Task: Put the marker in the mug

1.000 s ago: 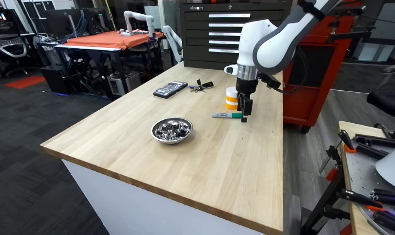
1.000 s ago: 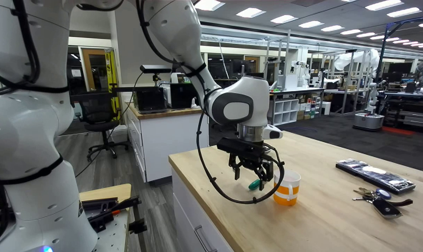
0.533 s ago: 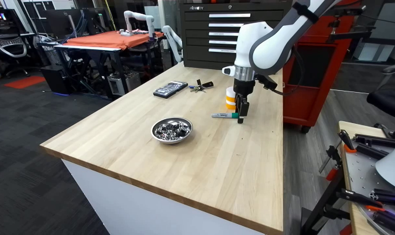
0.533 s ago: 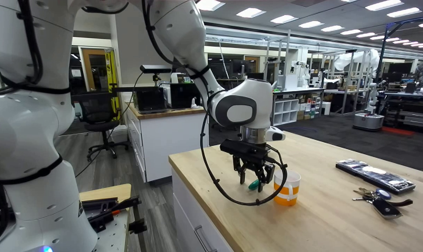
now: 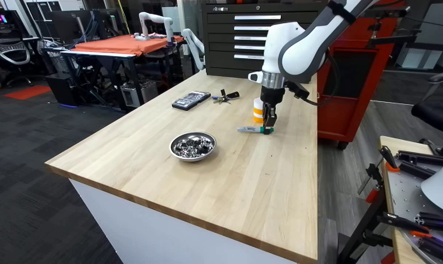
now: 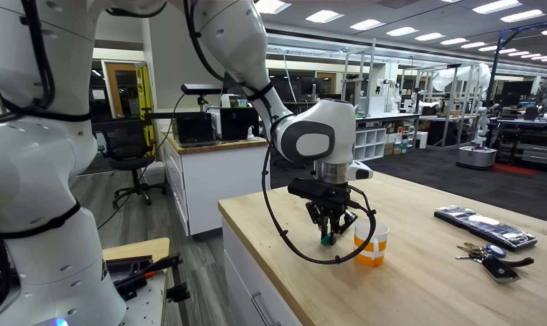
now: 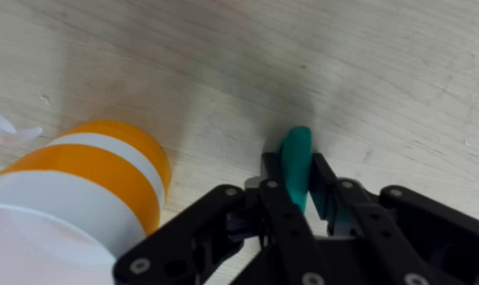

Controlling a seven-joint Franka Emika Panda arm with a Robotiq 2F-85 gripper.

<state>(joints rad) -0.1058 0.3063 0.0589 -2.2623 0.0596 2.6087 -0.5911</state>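
Note:
The marker, grey-bodied with a teal-green cap, lies flat on the tabletop in an exterior view (image 5: 247, 129). My gripper (image 5: 268, 131) points straight down over the cap end and is shut on it. In the wrist view the green cap (image 7: 297, 166) sits between both fingertips, its rounded end poking out past them; the grey body is hidden there. Close beside the gripper stands the mug (image 6: 370, 259), upright, orange-and-white striped with a white rim. Its open mouth shows at the lower left of the wrist view, where the mug (image 7: 104, 166) appears large.
A shiny metal bowl (image 5: 192, 159) with crumpled bits inside sits nearer the front of the table. Further back lie a flat dark package (image 5: 191, 100) and a bunch of keys (image 6: 499, 268). A dark tool chest (image 5: 239, 66) stands at the table's far end.
My gripper has come down and shifted a little toward the marker. Its fingers, wide apart before, have shut around the green cap. The mug has stayed where it was.

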